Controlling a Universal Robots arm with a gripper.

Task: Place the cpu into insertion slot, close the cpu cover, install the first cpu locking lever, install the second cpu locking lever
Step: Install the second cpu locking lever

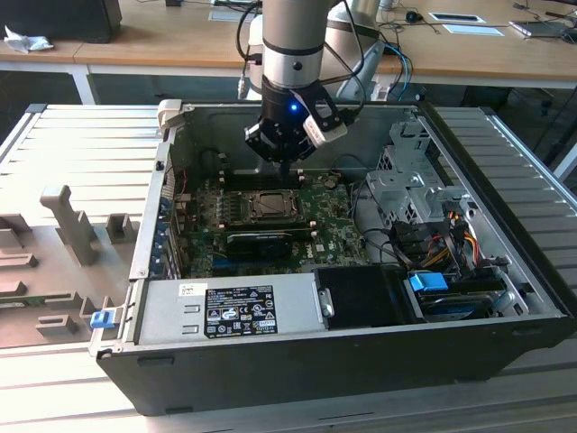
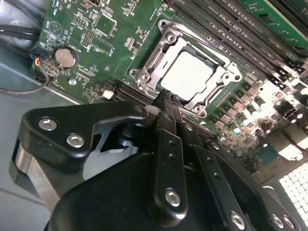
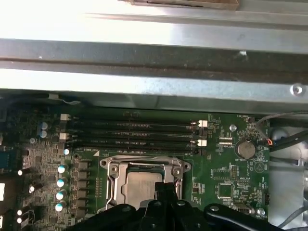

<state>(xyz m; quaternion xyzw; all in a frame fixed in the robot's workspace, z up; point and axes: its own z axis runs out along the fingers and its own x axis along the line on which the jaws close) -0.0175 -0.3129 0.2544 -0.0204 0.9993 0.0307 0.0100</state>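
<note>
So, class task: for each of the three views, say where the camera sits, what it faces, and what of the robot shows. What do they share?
Exterior view: off the arm, above the open case, facing the board; arm and gripper show.
Second wrist view: on the arm, looking past the gripper at the cpu.
First wrist view: on the arm, facing the cpu and case wall.
Shared: cpu under the cover.

Ribbed grey metal bench (image 1: 72, 135) carries open black computer case (image 1: 343, 352) at its middle; grey fixture blocks (image 1: 68, 225) lie near its left edge
</note>
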